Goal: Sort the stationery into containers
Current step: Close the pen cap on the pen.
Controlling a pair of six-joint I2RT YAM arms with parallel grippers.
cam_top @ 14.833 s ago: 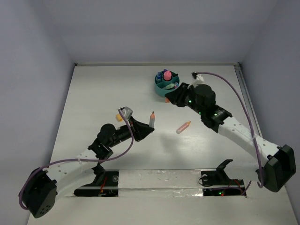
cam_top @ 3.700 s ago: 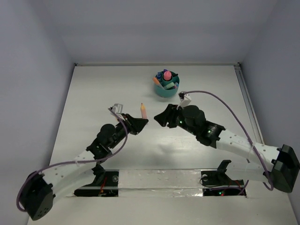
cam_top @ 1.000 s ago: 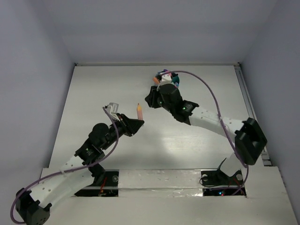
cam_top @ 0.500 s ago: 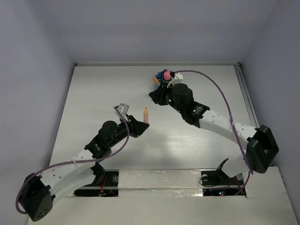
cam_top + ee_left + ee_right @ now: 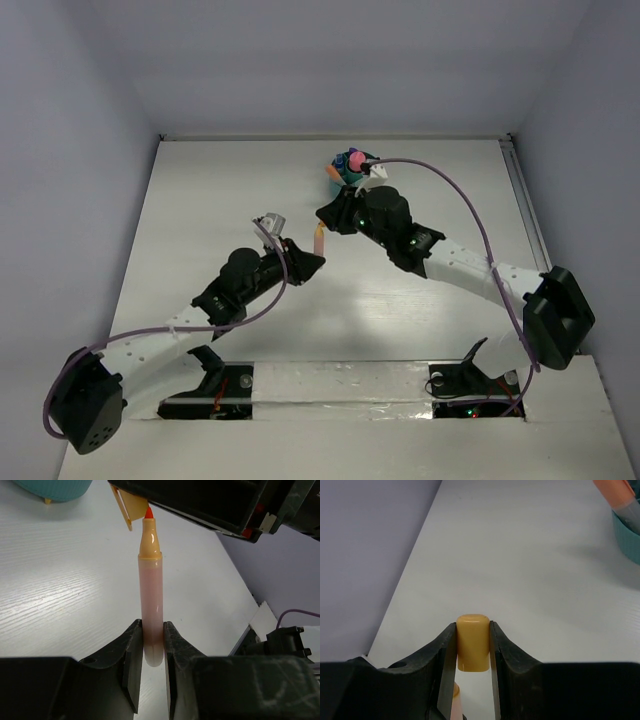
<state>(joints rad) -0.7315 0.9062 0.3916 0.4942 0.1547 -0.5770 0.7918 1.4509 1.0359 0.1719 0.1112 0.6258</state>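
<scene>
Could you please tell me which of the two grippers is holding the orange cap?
The right gripper: it pinches the orange cap, whereas the left gripper clamps the uncapped orange marker by its rear end.

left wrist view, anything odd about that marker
The orange marker, held in the left gripper, is uncapped, with its red tip bare. Its cap is apart in the right gripper, close by the tip but not yet on.
</scene>
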